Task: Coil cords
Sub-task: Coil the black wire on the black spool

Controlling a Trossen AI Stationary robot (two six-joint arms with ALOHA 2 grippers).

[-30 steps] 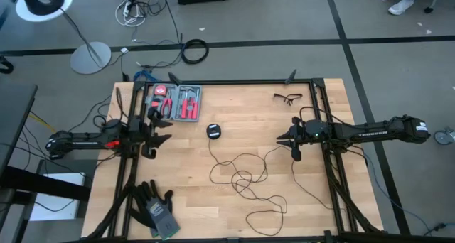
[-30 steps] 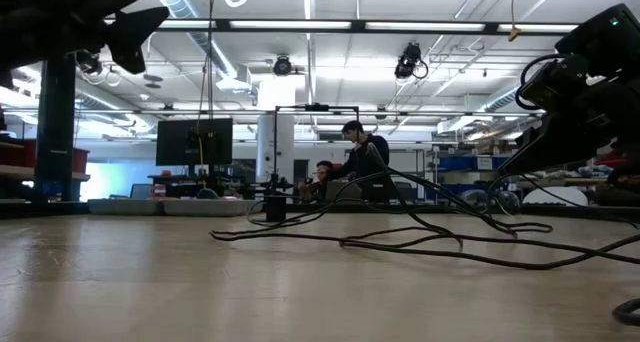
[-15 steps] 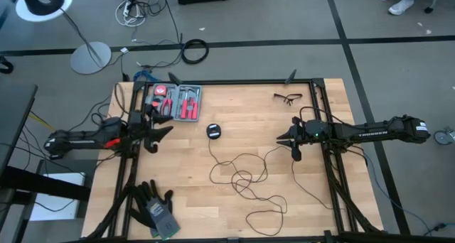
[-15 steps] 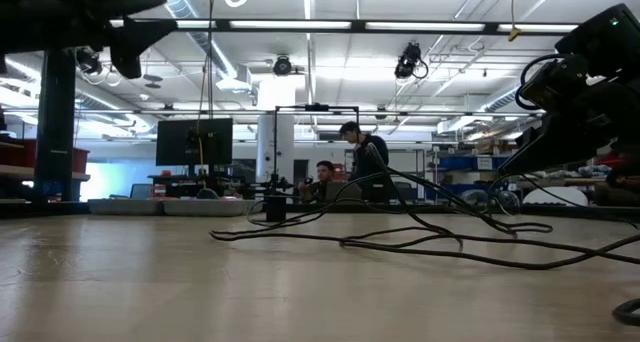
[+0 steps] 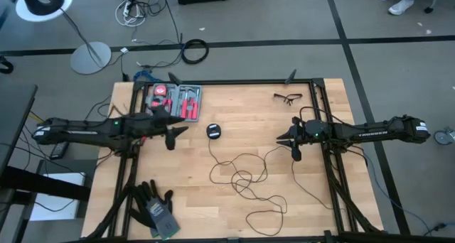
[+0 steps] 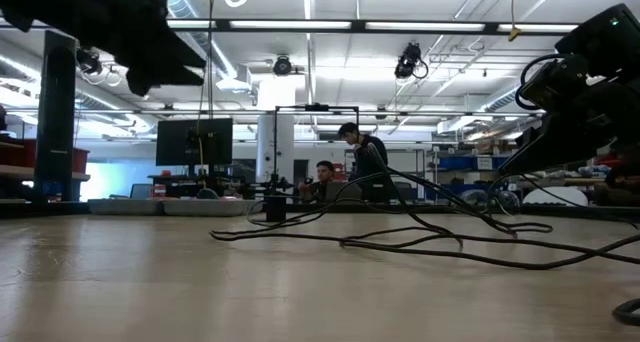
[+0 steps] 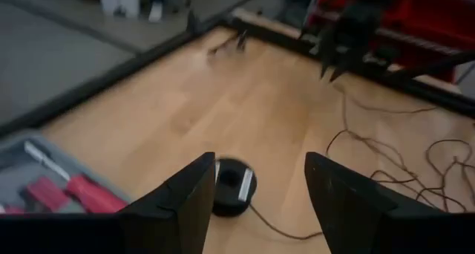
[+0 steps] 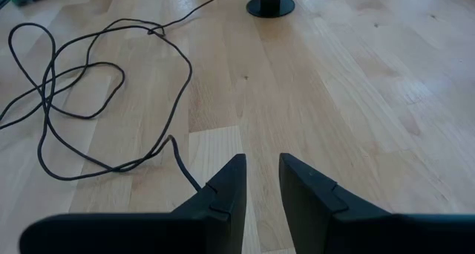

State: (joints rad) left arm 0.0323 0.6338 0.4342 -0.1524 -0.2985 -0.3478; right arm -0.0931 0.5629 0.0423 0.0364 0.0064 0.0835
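1. The cord (image 5: 245,175) lies loose and tangled over the middle of the table (image 5: 249,111), sprawling toward the near edge. One end runs up to the small black puck (image 5: 214,131), which sits flat toward the far-left part of the table, just beside the tool case (image 5: 175,101). No loops have been gathered, so I'd say the coiling has not begun.

2. The left gripper (image 5: 178,133) hangs above the table near the left edge, pointed at the puck and short of it. Its fingers (image 7: 189,202) stand apart with nothing between them; in its wrist view the puck shows through the gap.

3. The right gripper (image 5: 284,138) waits over the right side of the table, clear of the tangle. Its fingers (image 8: 226,187) sit close together with a narrow gap and hold nothing. A stretch of the cord lies on the wood just ahead of them.

4. This looks like the reach for a first grasp. Next, I judge, the left arm needs to come down over the puck end and close on it, while the right takes the thin cord nearby, low against the wood, so loops can be drawn.

5. Glasses (image 5: 287,97) lie near the far-right corner, gloves (image 5: 153,207) at the near-left one; both are well apart from the cord.
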